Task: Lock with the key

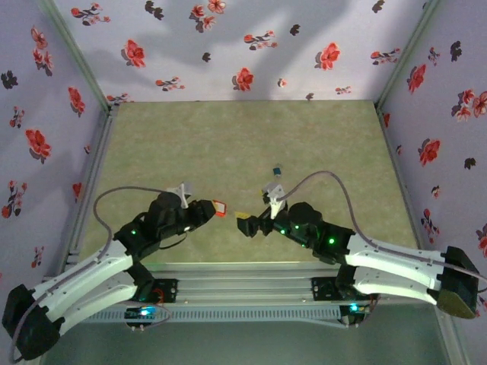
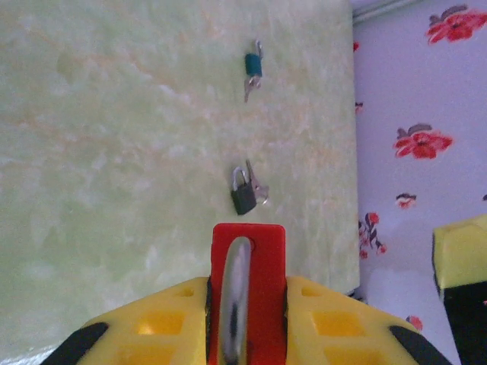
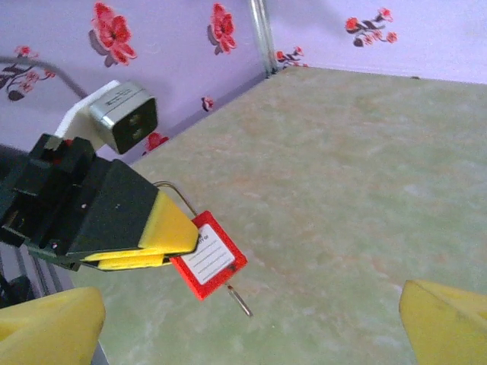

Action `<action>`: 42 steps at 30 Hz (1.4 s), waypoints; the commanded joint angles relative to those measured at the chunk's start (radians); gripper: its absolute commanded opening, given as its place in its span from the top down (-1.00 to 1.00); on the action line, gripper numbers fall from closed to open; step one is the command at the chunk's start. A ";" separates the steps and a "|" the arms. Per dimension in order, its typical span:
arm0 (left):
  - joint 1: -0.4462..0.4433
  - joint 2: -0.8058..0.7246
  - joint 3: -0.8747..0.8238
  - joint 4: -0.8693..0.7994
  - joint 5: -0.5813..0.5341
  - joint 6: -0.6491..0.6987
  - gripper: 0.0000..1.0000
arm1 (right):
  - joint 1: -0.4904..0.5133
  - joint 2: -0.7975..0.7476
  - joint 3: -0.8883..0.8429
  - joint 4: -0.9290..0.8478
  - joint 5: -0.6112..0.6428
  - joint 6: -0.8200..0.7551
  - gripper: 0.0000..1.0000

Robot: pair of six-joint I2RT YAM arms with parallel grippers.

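Observation:
The lock [image 3: 207,258] is a small red padlock with a pale label and a thin wire shackle. My left gripper [image 1: 213,207] is shut on it and holds it above the mat near the middle front. A thin metal key [image 3: 240,301] sticks out of the lock's lower edge, with its tip free in the air. In the left wrist view the lock [image 2: 266,258] sits between the yellow pads [image 2: 327,319], with a silver metal piece across its face. My right gripper [image 1: 245,220] faces the lock from the right, a short gap away. It is open wide and empty, its fingertips [image 3: 46,327] far apart.
A dark padlock with keys [image 2: 243,194] lies on the green mat beyond the lock. A teal-capped metal item [image 2: 253,67], also seen from above [image 1: 278,170], lies farther back. Floral walls [image 1: 441,114] close the mat in on three sides.

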 commanded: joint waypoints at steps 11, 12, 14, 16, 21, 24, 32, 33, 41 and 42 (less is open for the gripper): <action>0.008 0.046 -0.184 0.555 -0.131 -0.106 1.00 | -0.074 0.023 0.209 -0.279 0.135 0.614 -0.99; 0.007 0.064 -0.188 0.591 -0.125 -0.109 1.00 | -0.074 0.025 0.218 -0.306 0.142 0.666 -0.99; 0.007 0.097 -0.201 0.665 -0.118 -0.121 1.00 | -0.075 0.032 0.225 -0.337 0.183 0.747 -0.99; 0.006 0.136 -0.217 0.765 -0.106 -0.133 1.00 | -0.075 0.037 0.230 -0.364 0.199 0.834 -0.99; 0.003 0.211 -0.235 0.876 -0.105 -0.194 1.00 | -0.075 0.045 0.223 -0.364 0.223 0.977 -0.99; -0.005 0.252 -0.235 0.935 -0.103 -0.210 1.00 | -0.075 0.057 0.230 -0.381 0.243 1.041 -0.99; -0.023 0.334 -0.221 1.032 -0.100 -0.233 1.00 | -0.074 0.126 0.245 -0.369 0.244 1.168 -0.96; -0.025 0.342 -0.223 1.042 -0.101 -0.235 1.00 | -0.074 0.138 0.249 -0.368 0.242 1.181 -0.93; -0.031 0.413 -0.229 1.139 -0.110 -0.274 1.00 | -0.060 0.239 0.284 -0.345 0.217 1.248 -0.73; -0.033 0.427 -0.228 1.155 -0.111 -0.278 1.00 | -0.060 0.251 0.287 -0.344 0.217 1.259 -0.70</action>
